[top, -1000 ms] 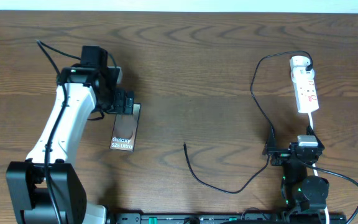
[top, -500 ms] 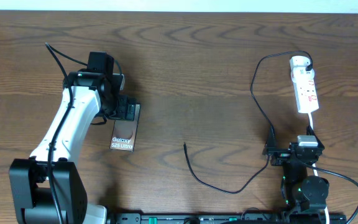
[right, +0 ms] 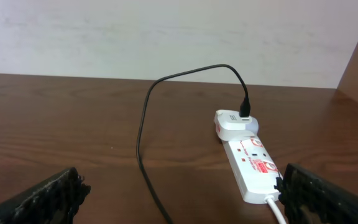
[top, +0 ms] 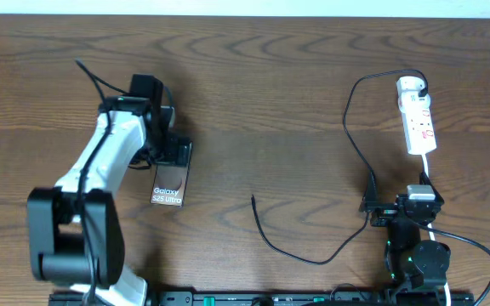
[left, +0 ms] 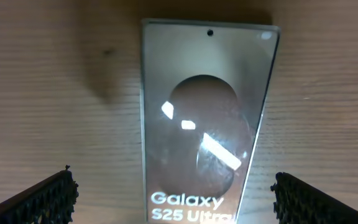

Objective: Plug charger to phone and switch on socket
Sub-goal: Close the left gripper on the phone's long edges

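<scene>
The phone (top: 168, 183) lies flat on the table, lettered end towards the front; it fills the left wrist view (left: 207, 118). My left gripper (top: 176, 153) hovers over the phone's far end, open, with a finger on each side of the phone (left: 173, 190). The black charger cable (top: 351, 140) runs from a white adapter (top: 409, 84) in the socket (top: 418, 119), loops down, and ends in a free tip (top: 253, 198) on the table. My right gripper (top: 407, 204) is open and empty (right: 182, 193), well short of the socket (right: 250, 165) and above the cable (right: 143, 130).
The strip's white cord (top: 426, 170) runs down to my right arm's base. Black base cables (top: 475, 251) lie at the front right. A pale wall (right: 166, 31) stands behind the table's far edge.
My left arm has swung right and a little forward, bringing its open gripper over the phone's far end. The right arm, cable and socket have not moved.
</scene>
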